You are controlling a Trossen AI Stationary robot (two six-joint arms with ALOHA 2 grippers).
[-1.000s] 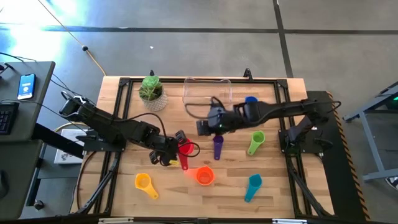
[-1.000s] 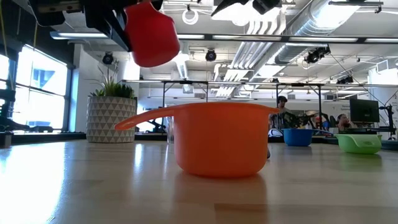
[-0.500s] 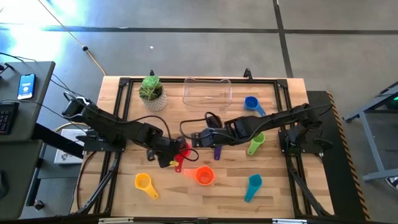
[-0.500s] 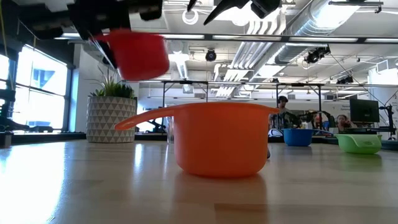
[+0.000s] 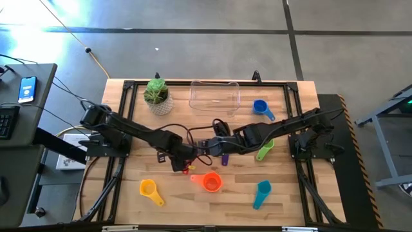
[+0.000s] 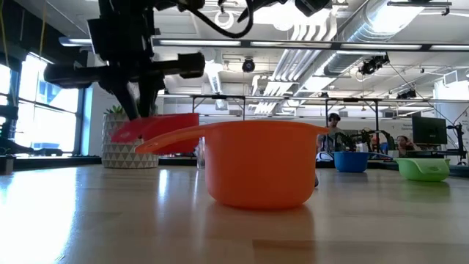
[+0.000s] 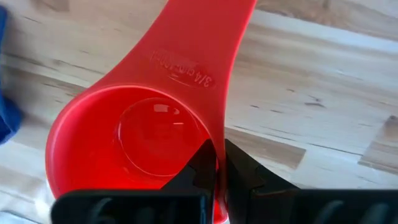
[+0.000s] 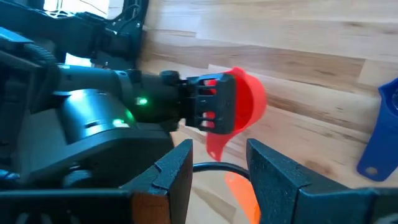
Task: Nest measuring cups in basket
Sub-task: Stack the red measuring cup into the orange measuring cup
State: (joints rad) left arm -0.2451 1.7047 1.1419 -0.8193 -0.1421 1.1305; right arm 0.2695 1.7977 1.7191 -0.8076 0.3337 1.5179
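While its two dark fingers pinch the thin rim of the red measuring cup (image 7: 134,140), the left gripper (image 5: 182,161) sits low over the middle of the wooden table (image 5: 283,193), jaws fully closed on the glossy plastic wall where the flat handle flares out; embossed lettering on that handle is too small to read surely. Just in front of this gripper lies the orange measuring cup (image 6: 256,163), a smooth round bowl with a long tapering handle, which in the low view hides a little of the red cup behind it. Close beside and facing the left gripper, the right gripper (image 8: 217,163) hovers with its fingers partly spread and nothing between them. Right by it lies the purple measuring cup (image 5: 225,156), largely covered by the arm, and the green measuring cup (image 5: 264,149) lies beyond it. Farther off rest the yellow measuring cup (image 5: 149,190), teal measuring cup (image 5: 262,193) and blue measuring cup (image 5: 261,107). Beyond both grippers stands the clear rounded basket (image 5: 214,95), faint against the wood.
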